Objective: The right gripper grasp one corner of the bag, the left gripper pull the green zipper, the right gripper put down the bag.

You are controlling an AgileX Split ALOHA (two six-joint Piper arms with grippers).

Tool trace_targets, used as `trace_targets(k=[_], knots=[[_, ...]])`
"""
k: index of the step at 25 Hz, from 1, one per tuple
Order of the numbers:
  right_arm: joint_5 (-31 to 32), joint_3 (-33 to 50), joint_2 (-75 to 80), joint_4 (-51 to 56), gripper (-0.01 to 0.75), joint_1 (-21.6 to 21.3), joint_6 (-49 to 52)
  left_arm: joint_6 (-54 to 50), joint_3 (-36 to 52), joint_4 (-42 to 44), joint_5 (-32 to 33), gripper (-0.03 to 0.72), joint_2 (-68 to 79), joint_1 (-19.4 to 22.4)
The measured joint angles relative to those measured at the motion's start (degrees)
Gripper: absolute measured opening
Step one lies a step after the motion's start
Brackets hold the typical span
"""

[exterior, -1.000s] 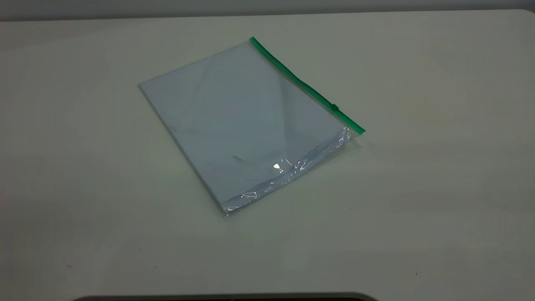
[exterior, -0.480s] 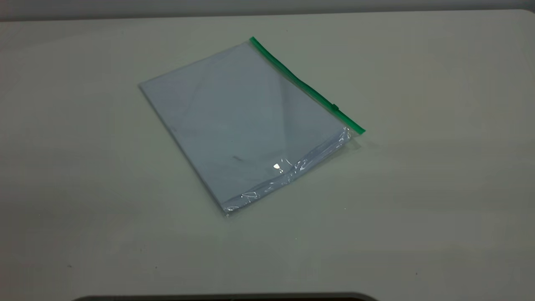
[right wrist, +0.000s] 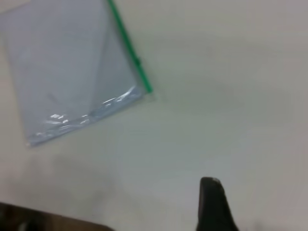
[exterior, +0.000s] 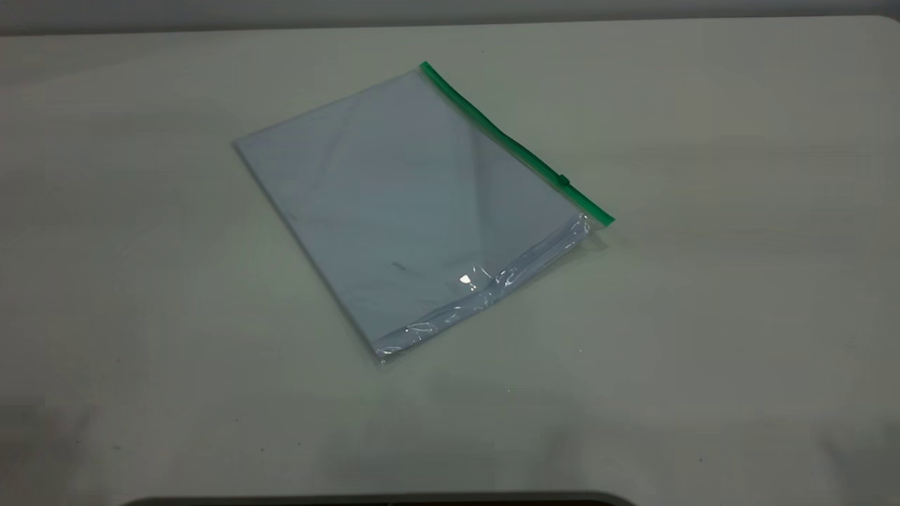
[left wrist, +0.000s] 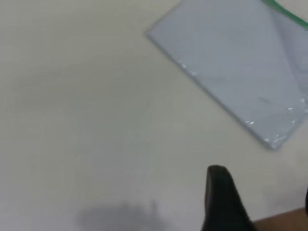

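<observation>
- The bag (exterior: pixel 415 211) lies flat on the pale table (exterior: pixel 738 316), a little toward 11 o'clock from the middle of the exterior view, turned so its corners point outward like a diamond.
- The green zipper (exterior: pixel 517 144) edges the bag's long side facing 2 o'clock, running from the corner at 12 o'clock down to the corner at 3 o'clock.
- A small green slider tab (exterior: pixel 563 180) sits on that strip near its 3 o'clock end, just short of the corner.
- The short edge facing 5 o'clock is crinkled and shiny, with bright glints along the fold.
- Nothing touches the bag; neither arm shows in the exterior view.
- The left gripper (left wrist: pixel 262 202) shows only in its own wrist view: one dark finger (left wrist: pixel 221 202) rises from the lower edge, and a sliver of another shows at the frame's right edge. The two stand apart with bare table between them.
- It hovers over the table well apart from the bag (left wrist: pixel 240 67), with a dark shadow on the surface nearby.
- The right gripper (right wrist: pixel 214 207) shows a single black finger in its wrist view, but its jaws are apart.
- It is well apart from the bag (right wrist: pixel 72 72), whose green zipper (right wrist: pixel 129 45) and nearest corner point toward it.
</observation>
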Motion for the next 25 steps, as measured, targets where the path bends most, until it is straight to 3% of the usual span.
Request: trace_targets(k=[5,10,14,18,25], knots=[[-5.13,0.00,18.75,23.45,0.532,0.00,-20.03,13.67,-2.98,-11.85,-5.10,0.554,11.44,0.00],[-10.01,-0.73,38.53,51.96,0.532,0.00,-45.79,22.84,-3.76,-21.63,-7.15,0.565,18.51,0.00],[-9.19,-3.64,53.81,69.89,0.533,0.00,-63.49,26.55,-3.76,-25.59,-8.14,0.565,21.75,0.00],[-4.33,-9.89,67.39,76.33,0.533,0.00,-69.73,28.28,-3.90,-26.47,-8.67,0.565,23.06,0.00],[0.15,-21.50,84.85,76.22,0.533,0.00,-70.53,28.42,-3.92,-26.63,-9.60,0.565,23.71,0.00]])
